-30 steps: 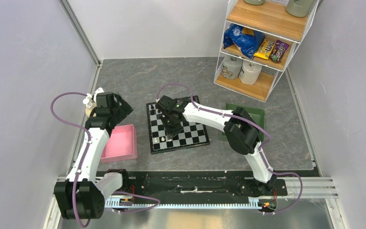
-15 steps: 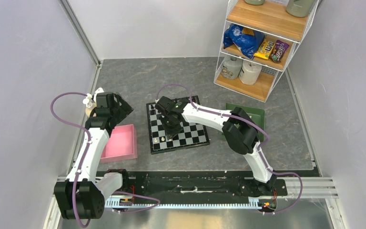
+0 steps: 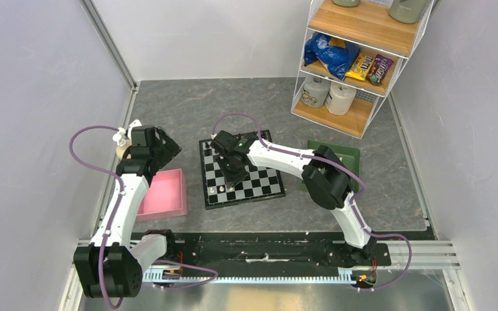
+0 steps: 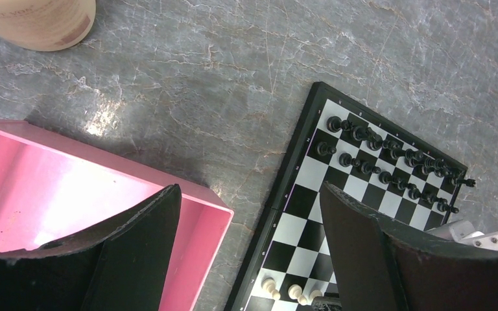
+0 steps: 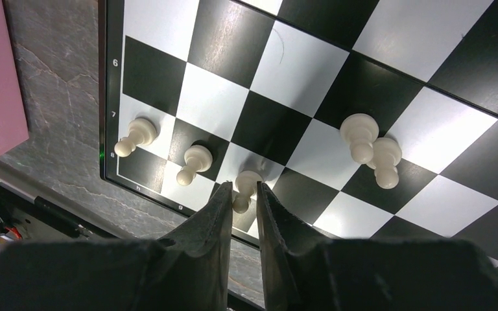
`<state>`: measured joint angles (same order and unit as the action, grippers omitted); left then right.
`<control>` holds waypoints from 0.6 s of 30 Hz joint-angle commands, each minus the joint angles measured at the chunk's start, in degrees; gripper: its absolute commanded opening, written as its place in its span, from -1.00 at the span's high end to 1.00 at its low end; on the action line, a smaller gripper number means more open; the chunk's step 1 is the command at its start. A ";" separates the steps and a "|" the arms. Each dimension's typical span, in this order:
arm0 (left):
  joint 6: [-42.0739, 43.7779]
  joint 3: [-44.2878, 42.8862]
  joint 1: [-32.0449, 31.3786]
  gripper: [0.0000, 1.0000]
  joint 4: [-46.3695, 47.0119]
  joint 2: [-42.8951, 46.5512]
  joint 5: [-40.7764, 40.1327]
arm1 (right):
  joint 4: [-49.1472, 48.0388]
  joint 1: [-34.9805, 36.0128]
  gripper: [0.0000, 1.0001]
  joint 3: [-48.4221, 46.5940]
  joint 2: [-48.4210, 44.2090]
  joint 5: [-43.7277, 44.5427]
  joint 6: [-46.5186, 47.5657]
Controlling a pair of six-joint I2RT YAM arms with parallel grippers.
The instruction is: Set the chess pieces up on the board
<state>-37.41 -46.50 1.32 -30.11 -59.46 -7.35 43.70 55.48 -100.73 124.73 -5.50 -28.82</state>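
Crisply checkered board, black-bordered

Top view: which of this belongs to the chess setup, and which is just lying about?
Job:
- board
- white pieces
- black pieces
- right gripper, fingers either side of a white pawn

Lying about:
- pink tray
- green tray
- shelf rack with snack bags and jars
- tan bottle
- left gripper, open, holding nothing
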 commanded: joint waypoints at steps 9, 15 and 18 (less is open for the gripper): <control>0.88 0.17 0.26 -0.70 1.28 0.42 -0.35 | -1.70 -0.38 0.24 -1.04 -3.55 0.46 2.31; 0.76 0.09 0.27 -0.71 1.28 0.58 -0.49 | -3.58 -1.97 0.12 1.84 -10.27 3.26 3.86; 0.82 0.03 0.26 -0.71 1.54 0.30 -0.16 | -3.83 -4.01 0.11 2.59 -10.41 3.65 3.33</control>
<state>-37.41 -46.48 1.32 -30.09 -59.46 -7.35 42.39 54.04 -98.76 118.34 -3.92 -26.44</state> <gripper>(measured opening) 0.855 0.442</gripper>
